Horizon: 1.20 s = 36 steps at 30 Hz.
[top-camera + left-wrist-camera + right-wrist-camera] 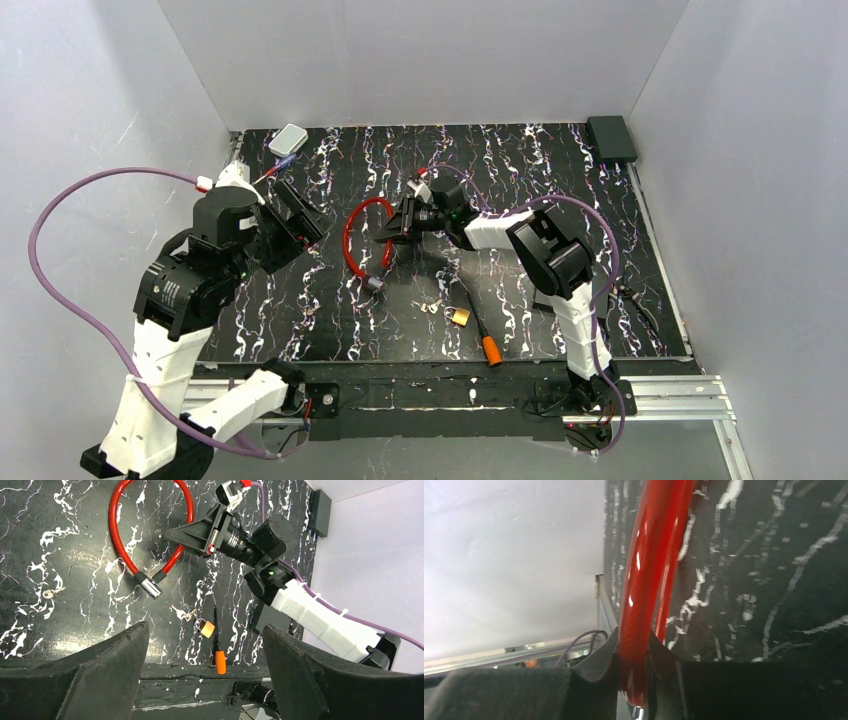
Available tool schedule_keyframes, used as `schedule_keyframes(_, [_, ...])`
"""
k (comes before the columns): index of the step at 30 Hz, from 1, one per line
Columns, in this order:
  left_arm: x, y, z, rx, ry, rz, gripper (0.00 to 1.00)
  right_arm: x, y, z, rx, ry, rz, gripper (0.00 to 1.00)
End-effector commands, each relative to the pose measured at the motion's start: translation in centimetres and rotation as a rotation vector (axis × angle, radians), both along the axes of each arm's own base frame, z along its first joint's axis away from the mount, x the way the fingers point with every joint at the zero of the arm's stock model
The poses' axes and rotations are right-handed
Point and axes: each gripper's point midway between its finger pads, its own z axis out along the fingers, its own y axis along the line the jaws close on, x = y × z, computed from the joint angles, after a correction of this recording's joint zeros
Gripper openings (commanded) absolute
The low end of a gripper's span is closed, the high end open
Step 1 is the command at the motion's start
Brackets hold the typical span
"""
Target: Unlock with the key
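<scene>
A red cable lock (348, 238) lies looped on the black marbled mat, its silver lock end (375, 284) toward the front. My right gripper (392, 234) is shut on the red cable (649, 570) near its loose end; the left wrist view shows it too (192, 532). A small brass padlock (207, 628) lies near the front with a small key bunch (184, 613) just left of it. A single silvery key (50, 593) lies apart at the left. My left gripper (205, 645) is open, empty and raised above the mat's left side (300, 215).
An orange-handled screwdriver (488, 345) lies by the padlock (460, 316) near the front edge. A grey box (289, 138) sits at the back left, a black box (612, 136) at the back right. Grey walls close in three sides.
</scene>
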Motion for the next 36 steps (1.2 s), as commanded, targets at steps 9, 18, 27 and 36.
schedule_keyframes(9, [-0.3, 2.3, -6.0, 0.179, 0.184, 0.069, 0.8, 2.9, -5.2, -4.0, -0.366, -0.051, -0.008, 0.39])
schedule_keyframes(18, [0.2, 1.6, -12.0, 0.261, 0.34, 0.016, 0.76, 4.6, -9.6, -2.9, -0.652, -0.146, -0.011, 0.86])
schedule_keyframes(27, [1.0, 0.1, -14.3, 0.269, 0.376, -0.064, 0.75, -6.7, -14.5, 2.2, -0.778, -0.528, 0.221, 0.83])
schedule_keyframes(36, [0.7, -0.1, -14.6, 0.248, 0.36, -0.074, 0.73, -14.3, -12.5, -3.0, -0.9, -0.654, 0.493, 0.66])
